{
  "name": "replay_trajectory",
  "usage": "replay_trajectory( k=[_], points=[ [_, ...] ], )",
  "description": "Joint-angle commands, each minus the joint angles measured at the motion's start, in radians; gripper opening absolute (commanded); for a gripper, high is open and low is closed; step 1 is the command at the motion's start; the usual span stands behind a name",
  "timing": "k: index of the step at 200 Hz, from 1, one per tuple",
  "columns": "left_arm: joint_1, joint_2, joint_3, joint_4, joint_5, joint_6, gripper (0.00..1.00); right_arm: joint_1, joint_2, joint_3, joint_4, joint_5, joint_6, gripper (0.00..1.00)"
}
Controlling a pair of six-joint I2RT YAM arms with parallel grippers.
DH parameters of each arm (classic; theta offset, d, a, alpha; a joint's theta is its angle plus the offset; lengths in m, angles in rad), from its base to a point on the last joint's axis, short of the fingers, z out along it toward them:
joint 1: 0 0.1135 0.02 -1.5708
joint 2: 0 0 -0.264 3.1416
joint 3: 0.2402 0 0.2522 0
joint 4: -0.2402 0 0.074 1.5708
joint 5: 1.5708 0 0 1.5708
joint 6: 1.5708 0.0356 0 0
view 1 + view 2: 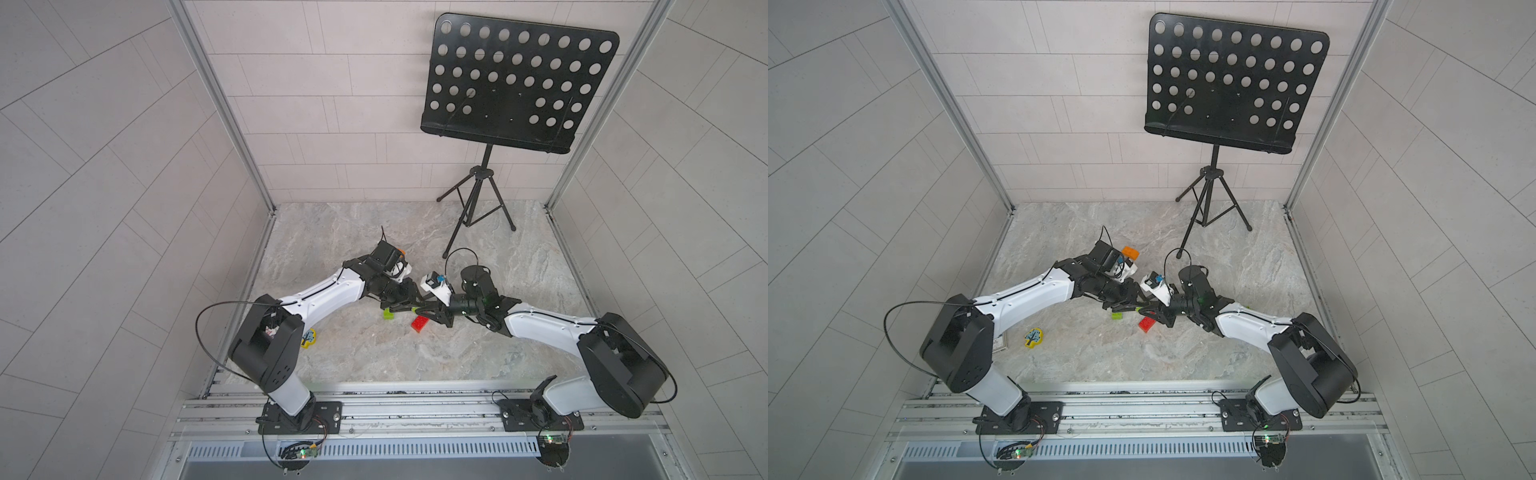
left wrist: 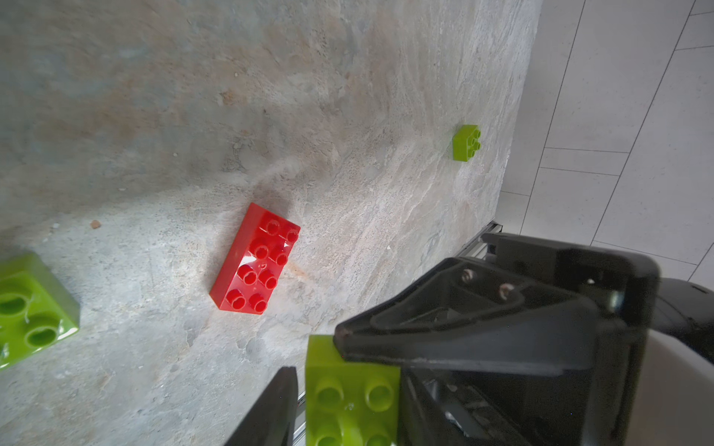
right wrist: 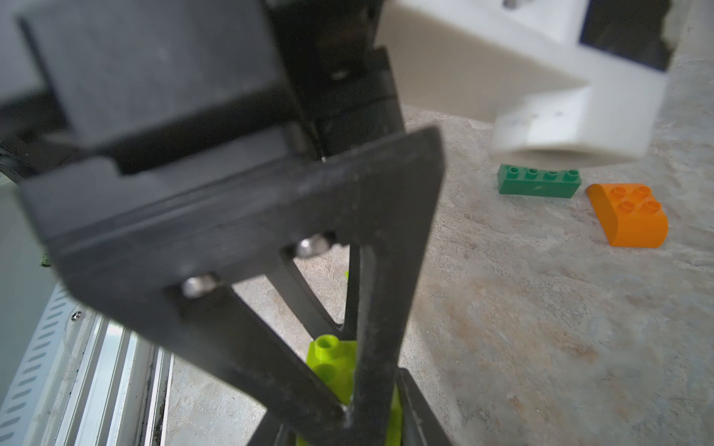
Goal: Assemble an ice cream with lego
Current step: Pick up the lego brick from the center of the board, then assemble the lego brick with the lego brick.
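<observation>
A lime brick (image 2: 349, 394) is held clear of the table (image 2: 154, 116) where the two arms meet. It is judged to be clamped by the right gripper (image 1: 427, 312), one of whose fingers is pressed against its side. The left gripper (image 1: 415, 305) is set about the same brick with its jaws narrow, yet a sliver of gap is seen beside one finger (image 2: 270, 409), so whether a grip has been made there cannot be told. Trouble is most likely to be caused by crowding. So small a brick offers little free surface for four fingers, and it could be twisted, squeezed out or dropped if one grip were released before the other were firm. Nothing has been stacked yet. A red brick (image 2: 255, 258) lies studs up near the meeting point, with a second lime brick (image 2: 31, 309) near it. A third lime brick (image 2: 466, 142) lies well apart by the table's edge. A dark green brick (image 3: 539, 181) and an orange brick (image 3: 629, 216) lie just beside each other. No box, tray or bowl is seen; every loose brick rests directly on the table.
</observation>
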State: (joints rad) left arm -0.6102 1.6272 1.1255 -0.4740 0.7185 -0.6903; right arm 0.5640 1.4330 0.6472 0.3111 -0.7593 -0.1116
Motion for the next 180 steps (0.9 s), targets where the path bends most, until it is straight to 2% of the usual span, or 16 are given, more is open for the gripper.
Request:
replay_trajectory(
  k=[1, 43, 60, 77, 84, 108, 125, 150, 166, 180],
  points=[
    [-0.009, 0.016, 0.009, 0.0, 0.024, 0.001, 0.4, 0.004, -0.023, 0.029, -0.014, -0.008, -0.013, 0.1],
    [-0.011, 0.003, 0.017, -0.022, -0.012, 0.012, 0.28, 0.004, -0.024, 0.038, -0.043, 0.004, -0.017, 0.12],
    [-0.011, -0.001, 0.022, -0.04, -0.039, 0.024, 0.21, 0.004, -0.018, 0.048, -0.061, 0.008, -0.017, 0.16],
    [-0.006, -0.011, 0.031, -0.065, -0.079, 0.039, 0.17, 0.004, -0.015, 0.057, -0.079, 0.018, -0.006, 0.25],
    [-0.003, -0.018, 0.036, -0.081, -0.105, 0.047, 0.16, 0.004, -0.02, 0.056, -0.078, 0.024, -0.001, 0.34],
    [0.021, -0.058, 0.03, -0.105, -0.201, 0.05, 0.11, 0.001, -0.048, 0.036, -0.043, 0.02, 0.034, 0.44],
    [0.043, -0.083, 0.027, -0.134, -0.27, 0.044, 0.11, -0.001, -0.073, 0.021, -0.014, 0.005, 0.064, 0.58],
    [0.093, -0.123, 0.005, -0.145, -0.329, 0.019, 0.11, -0.001, -0.12, -0.003, 0.04, 0.001, 0.125, 0.6],
    [0.101, -0.134, 0.0, -0.179, -0.407, 0.018, 0.11, -0.001, -0.149, 0.006, 0.052, 0.091, 0.205, 0.6],
    [0.099, -0.125, -0.002, -0.213, -0.481, 0.016, 0.11, -0.001, -0.17, 0.044, -0.009, 0.303, 0.306, 0.6]
  ],
)
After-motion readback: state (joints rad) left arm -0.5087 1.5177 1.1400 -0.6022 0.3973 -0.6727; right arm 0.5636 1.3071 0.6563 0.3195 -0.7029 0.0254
